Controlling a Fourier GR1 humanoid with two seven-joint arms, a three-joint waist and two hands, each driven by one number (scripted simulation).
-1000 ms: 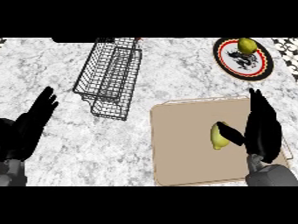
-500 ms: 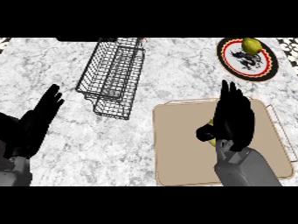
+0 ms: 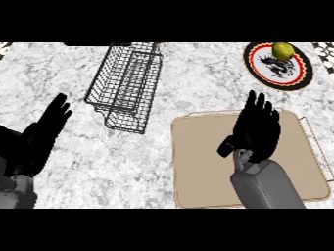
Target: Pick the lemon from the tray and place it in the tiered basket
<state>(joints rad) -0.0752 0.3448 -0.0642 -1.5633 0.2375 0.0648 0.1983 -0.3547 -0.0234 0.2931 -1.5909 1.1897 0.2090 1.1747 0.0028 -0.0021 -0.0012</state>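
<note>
Over the tray [image 3: 198, 162], the right robot hand [image 3: 254, 132] has spread flat, now hiding the lemon.

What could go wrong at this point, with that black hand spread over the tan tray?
1. The right hand covers the spot on the tray where the lemon would be, so the lemon is hidden; the fingers look straight, so it may not be gripped and could roll away.
2. The tiered basket stands apart to the left, so a carried lemon might slip on the way.
3. A similar yellow-green fruit on the plate could be mistaken for it.
</note>
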